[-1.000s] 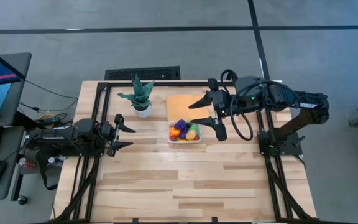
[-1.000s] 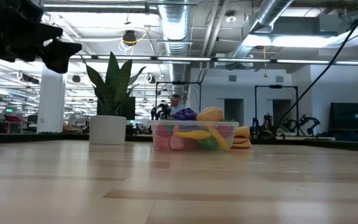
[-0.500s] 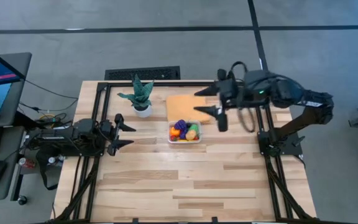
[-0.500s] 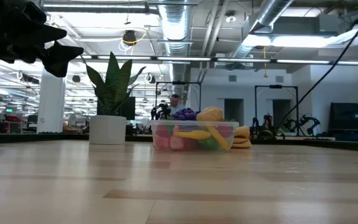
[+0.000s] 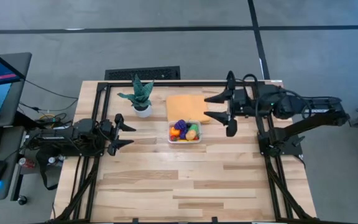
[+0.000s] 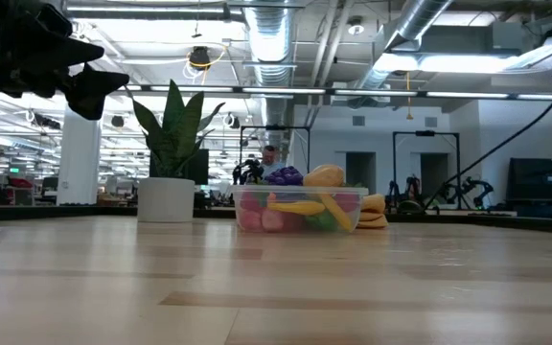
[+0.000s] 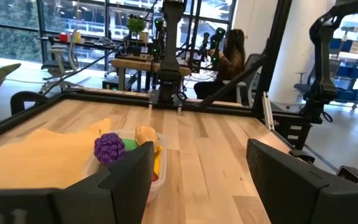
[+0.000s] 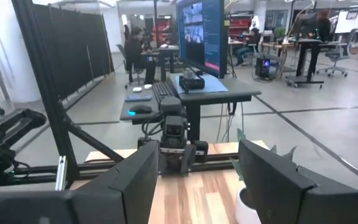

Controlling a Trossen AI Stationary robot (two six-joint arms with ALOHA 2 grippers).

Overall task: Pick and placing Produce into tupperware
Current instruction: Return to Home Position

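The clear tupperware (image 5: 184,132) stands mid-table, filled with produce: purple grapes (image 7: 109,147), an orange piece (image 5: 192,129), a yellow banana (image 6: 295,205), and green and red bits. My right gripper (image 5: 205,107) hovers open to the right of the tupperware, over the right edge of the orange cloth (image 5: 182,104), pointing level toward the table's left. My left gripper (image 5: 132,137) rests open at the table's left side, pointing level at the tupperware (image 7: 129,163) from a distance. Neither holds anything.
A potted plant (image 5: 140,96) in a white pot stands far left of the tupperware. The orange cloth lies flat just beyond the tupperware. A black frame rail (image 5: 166,82) runs round the table. Bare wood (image 5: 179,180) fills the near half.
My right gripper has drawn back from beside the tupperware toward the table's right edge and sunk a little, still open and pointing level. The tupperware and its produce have stayed put.
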